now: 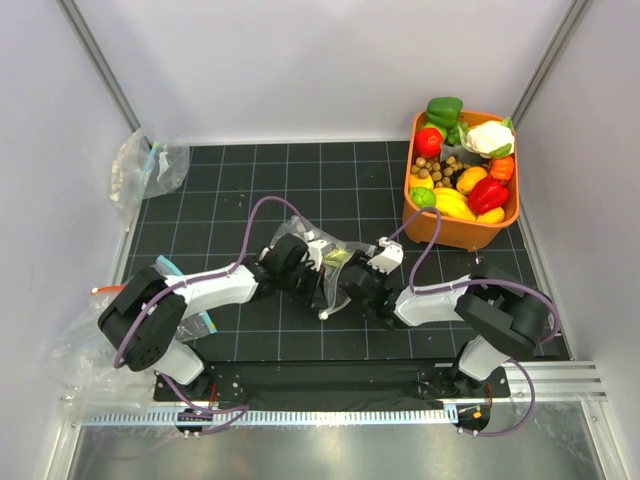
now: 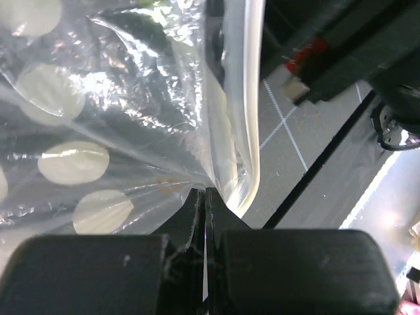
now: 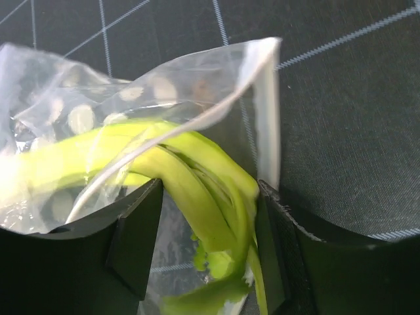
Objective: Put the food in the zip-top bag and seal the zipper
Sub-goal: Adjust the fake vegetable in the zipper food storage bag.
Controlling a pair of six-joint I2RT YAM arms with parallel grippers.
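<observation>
Right gripper [image 3: 207,210] wide, maybe touching celery [image 3: 134,147]; left gripper [image 2: 205,198] tight on bag [image 2: 125,111]; bin [image 1: 460,233] beyond.

A black mat [image 1: 250,180] ruled with a pale grid covers the tabletop, enclosed by plain white walls [image 1: 300,60]. At its far right corner sits an orange tub [image 1: 450,232] heaped with toy produce: a green bell pepper [image 1: 444,110] at the back, a white cauliflower [image 1: 490,137] beside it, small brown nuts [image 1: 437,168] in the middle, and yellow pieces [image 1: 453,203] towards the front. At the far left corner a crumpled clear bag [image 1: 140,175] with a teal strip [image 1: 155,158] lies against the wall. More loose clear plastic [image 1: 75,350] lies off the mat's near left side. A metal rail [image 1: 330,415] runs along the near edge.
</observation>
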